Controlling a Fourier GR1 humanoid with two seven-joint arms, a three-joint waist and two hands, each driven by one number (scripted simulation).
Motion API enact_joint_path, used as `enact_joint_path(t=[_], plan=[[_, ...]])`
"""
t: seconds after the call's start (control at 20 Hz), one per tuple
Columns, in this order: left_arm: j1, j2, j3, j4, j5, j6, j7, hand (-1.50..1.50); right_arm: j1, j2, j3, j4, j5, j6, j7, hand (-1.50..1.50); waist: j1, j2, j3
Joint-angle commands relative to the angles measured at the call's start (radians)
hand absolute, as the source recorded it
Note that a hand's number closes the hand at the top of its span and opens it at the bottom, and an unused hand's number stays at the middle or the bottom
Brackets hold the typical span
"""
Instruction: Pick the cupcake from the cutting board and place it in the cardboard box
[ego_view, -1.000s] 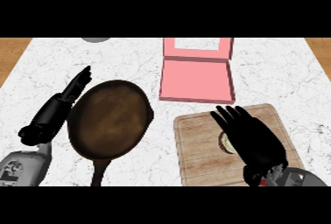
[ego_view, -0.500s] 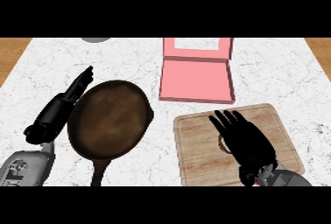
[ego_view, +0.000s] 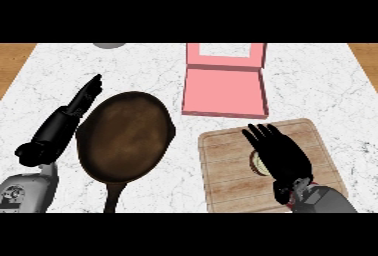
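Head view: right hand (ego_view: 282, 155) spread over cupcake (ego_view: 256, 164) on cutting board (ego_view: 225, 175)

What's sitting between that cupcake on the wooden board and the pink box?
Nothing visible. The cupcake lies on the cutting board, mostly hidden under the right hand; only bare counter separates the board from the open box.

**One view from above**

The counter (ego_view: 325, 90) is seen from the head, looking steeply down from close by. Both forearms are seen coming in from the lower edge. Only this one view is given, so nothing is shared with another view.
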Motion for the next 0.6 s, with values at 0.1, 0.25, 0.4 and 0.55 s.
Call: enact_joint_path(t=[0.1,0.25,0.4,0.55], plan=[[-0.006,-0.027,0.002,0.102,-0.05,0.013,-0.118,0.0,-0.055,-0.013,0.001,0.081,0.012,-0.042,-0.167,1.5,0.0,0.002,0.0],[0.006,-0.006,0.013,0.003,-0.015,-0.024,-0.031,0.0,-0.031,0.009,0.04,0.112,0.096,-0.209,-0.195,1.5,0.006,0.0,0.0],[-0.006,-0.078,-0.032,-0.004,-0.059,0.029,0.004,0.0,-0.054,0.025,0.036,0.128,0.141,-0.22,-0.208,1.5,0.003,0.0,0.0],[-0.05,-0.014,0.042,0.089,-0.041,-0.023,-0.053,0.0,0.006,-0.012,0.009,0.113,0.157,-0.315,-0.29,1.5,-0.003,0.001,0.0]])
